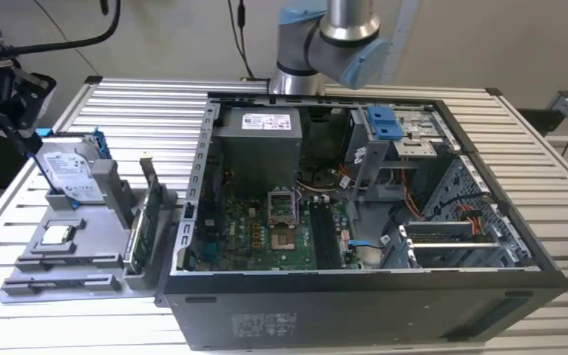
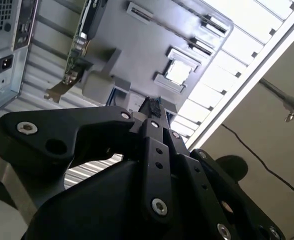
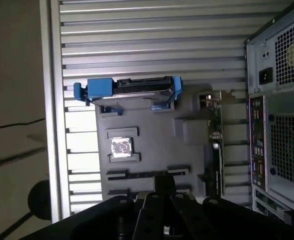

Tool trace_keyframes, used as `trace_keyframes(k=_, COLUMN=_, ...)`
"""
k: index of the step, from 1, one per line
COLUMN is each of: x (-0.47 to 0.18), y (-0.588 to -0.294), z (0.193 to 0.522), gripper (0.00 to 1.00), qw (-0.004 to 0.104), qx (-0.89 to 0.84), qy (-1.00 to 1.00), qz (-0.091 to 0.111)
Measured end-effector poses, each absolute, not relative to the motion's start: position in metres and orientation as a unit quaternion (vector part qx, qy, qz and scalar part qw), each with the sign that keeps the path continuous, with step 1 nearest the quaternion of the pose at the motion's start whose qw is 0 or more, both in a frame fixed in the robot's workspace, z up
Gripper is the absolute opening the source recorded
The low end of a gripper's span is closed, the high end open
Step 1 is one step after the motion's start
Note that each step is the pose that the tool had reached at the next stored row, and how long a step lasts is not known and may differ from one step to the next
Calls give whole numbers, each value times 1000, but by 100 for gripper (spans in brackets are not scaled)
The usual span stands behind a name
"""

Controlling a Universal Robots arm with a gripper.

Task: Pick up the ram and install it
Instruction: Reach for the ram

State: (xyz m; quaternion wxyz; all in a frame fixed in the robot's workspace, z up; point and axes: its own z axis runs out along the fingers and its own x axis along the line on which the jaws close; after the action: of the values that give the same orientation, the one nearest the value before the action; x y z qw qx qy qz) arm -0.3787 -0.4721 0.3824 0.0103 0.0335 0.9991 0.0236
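Reaching toward the exterior view's left, your arm (image 1: 328, 41) hangs over the tray (image 1: 92, 231) with its wrist tilted down. Your fingers (image 2: 152, 107) look pressed together and empty, well above the tray, and the ram stands on edge in its slot on the bench (image 1: 126, 111).

The exterior view looks steeply down from a distance on the grey moulded plastic parts tray (image 1: 92, 237) and the open black metal computer case (image 1: 363, 314) beside it. Both wrist views face that tray (image 2: 137, 45) (image 3: 152, 140) from close by, past the black gripper (image 2: 152, 106) (image 3: 164, 181), and catch the case's rear panel (image 2: 2, 50) (image 3: 282, 100).
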Motion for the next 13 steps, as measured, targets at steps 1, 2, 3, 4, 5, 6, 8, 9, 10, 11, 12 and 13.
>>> trace_keyframes(k=1, x=-379, y=-476, z=382, gripper=11, qw=10, qx=34, qy=999, qz=23)
trace_keyframes(k=2, x=-379, y=-480, z=383, gripper=11, qw=10, qx=34, qy=999, qz=23)
trace_keyframes(k=3, x=-379, y=-484, z=382, gripper=11, qw=10, qx=34, qy=999, qz=23)
trace_keyframes(k=4, x=-379, y=-488, z=382, gripper=11, qw=10, qx=34, qy=999, qz=23)
trace_keyframes(k=5, x=-379, y=-492, z=382, gripper=11, qw=10, qx=34, qy=999, qz=23)
trace_keyframes(k=6, x=-379, y=-496, z=383, gripper=11, qw=10, qx=34, qy=999, qz=23)
trace_keyframes(k=8, x=-379, y=-504, z=382, gripper=11, qw=10, qx=34, qy=999, qz=23)
trace_keyframes(k=9, x=-379, y=-507, z=382, gripper=11, qw=10, qx=34, qy=999, qz=22)
trace_keyframes(k=10, x=-379, y=-510, z=383, gripper=11, qw=10, qx=34, qy=999, qz=22)
trace_keyframes(k=11, x=-379, y=-514, z=383, gripper=11, qw=10, qx=34, qy=999, qz=22)
trace_keyframes(k=12, x=-379, y=-517, z=382, gripper=11, qw=10, qx=34, qy=999, qz=22)
trace_keyframes(k=13, x=-379, y=-520, z=382, gripper=11, qw=10, qx=34, qy=999, qz=22)
